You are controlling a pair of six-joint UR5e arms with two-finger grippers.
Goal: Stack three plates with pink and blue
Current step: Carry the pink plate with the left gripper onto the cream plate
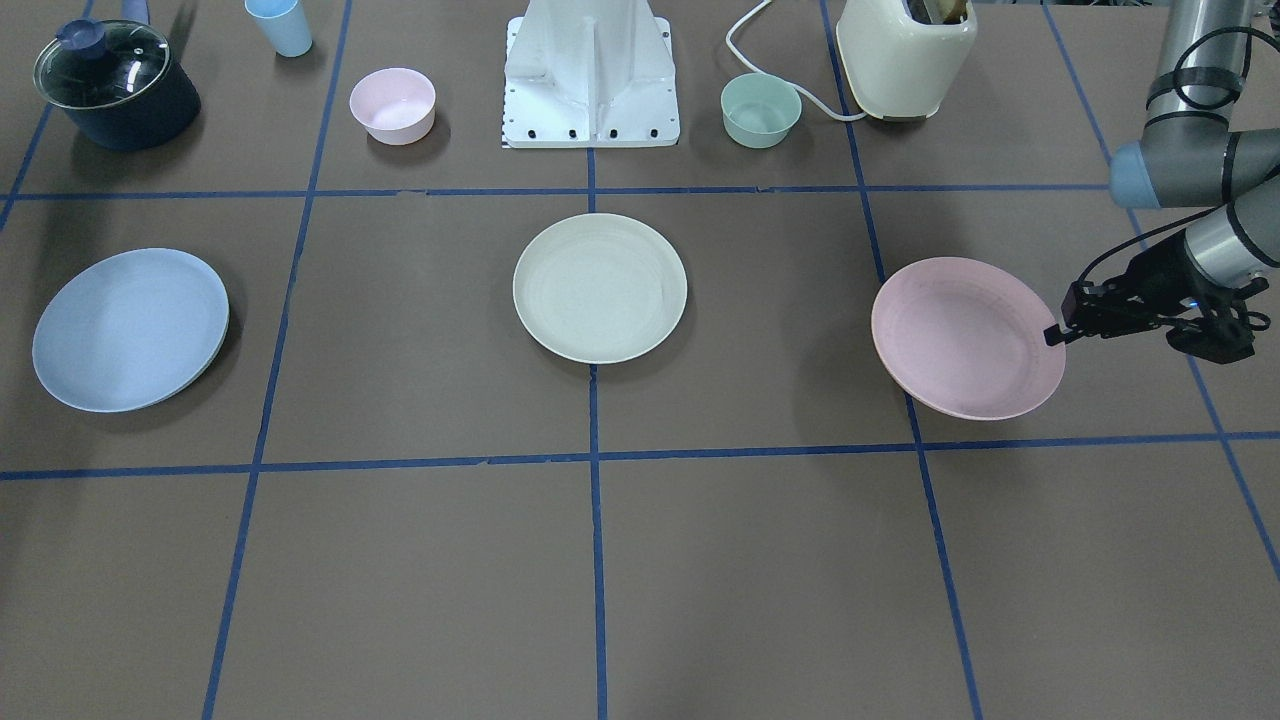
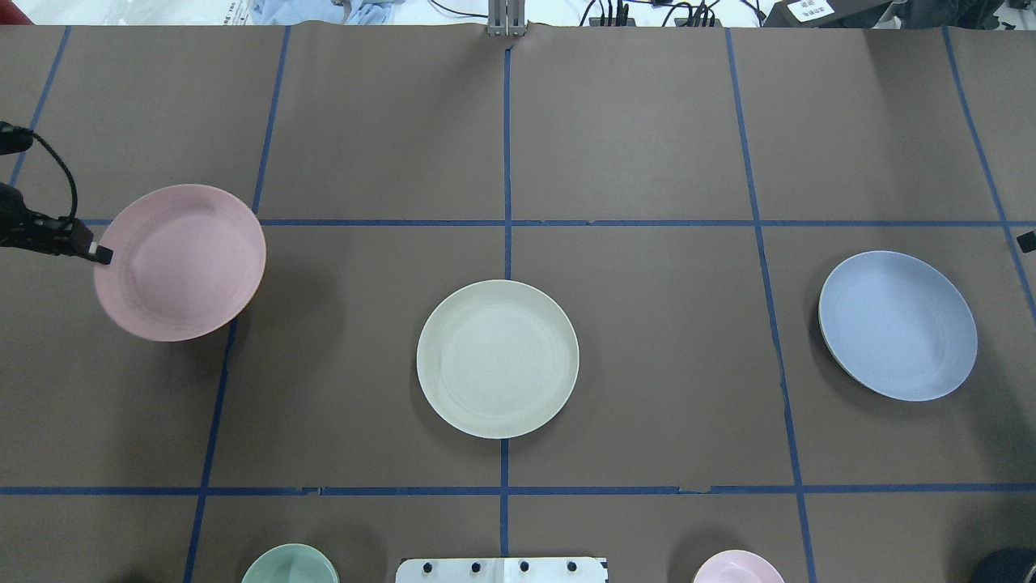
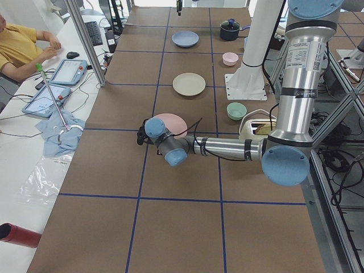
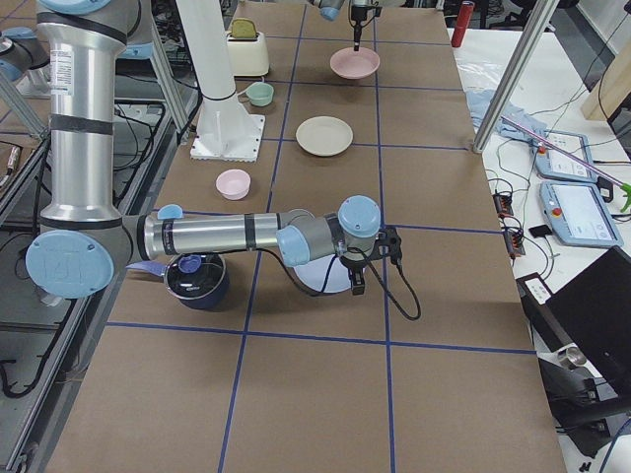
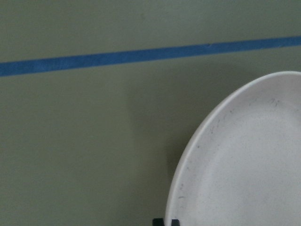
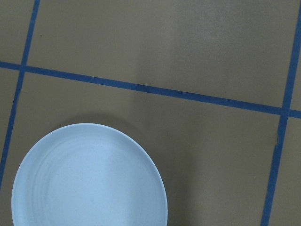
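Nearest the left wrist lens, pink plate (image 5: pixel 244 160), at the left end of the table (image 2: pixel 647 121), looks tilted, shadow beneath; left gripper (image 2: pixel 104 254) pinched narrow on its outer rim; cream plate (image 2: pixel 498 359) flat at centre, well apart; blue plate (image 2: pixel 897 325) toward the right end; right gripper (image 4: pixel 355 284) hangs near it, fingers spread wide.

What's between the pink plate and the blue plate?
The cream-white plate, lying apart from both the pink plate and the blue plate; the overhead view shows it.
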